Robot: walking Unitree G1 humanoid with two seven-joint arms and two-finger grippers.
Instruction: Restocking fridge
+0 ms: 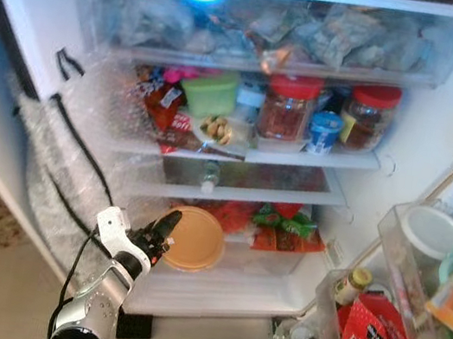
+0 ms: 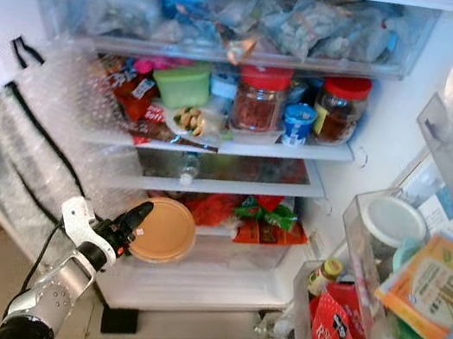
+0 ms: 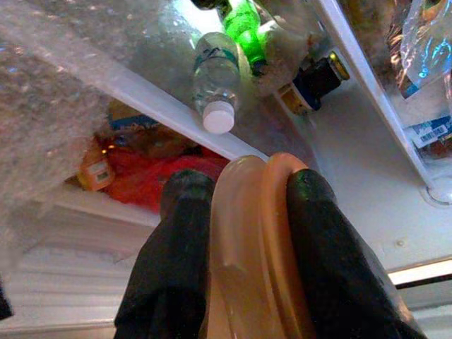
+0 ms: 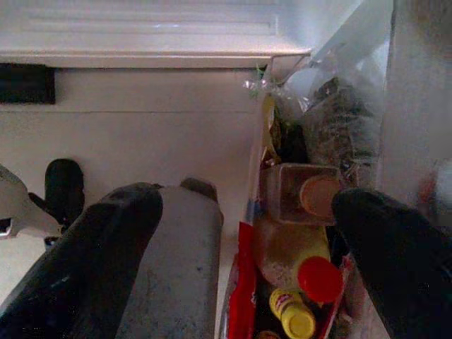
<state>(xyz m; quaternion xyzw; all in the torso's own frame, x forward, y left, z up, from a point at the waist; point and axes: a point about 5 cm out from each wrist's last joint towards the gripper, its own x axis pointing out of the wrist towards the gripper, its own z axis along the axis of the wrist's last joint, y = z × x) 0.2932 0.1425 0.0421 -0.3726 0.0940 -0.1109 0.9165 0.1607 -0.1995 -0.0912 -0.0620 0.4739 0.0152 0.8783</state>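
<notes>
Tan plastic container [image 1: 194,238], round and lidded, is being held on edge at the mouth of the fridge's lowest compartment, the left gripper [image 3: 244,233] clamping its jaws across the rim. It looks stiff and light, though smooth plastic pinched this narrowly could be slipping; a deeper bite across the lid would be steadier. The right gripper [image 4: 244,233] is hanging low by the door bin [image 1: 389,242], jaws spread and carrying nothing. Just beyond the container, red packets [image 1: 286,228] are crowding the drawer, leaving open room mainly at the front. Above, the shelf edge [image 1: 240,194] with a lying water bottle [image 3: 215,74] is limiting headroom.
</notes>
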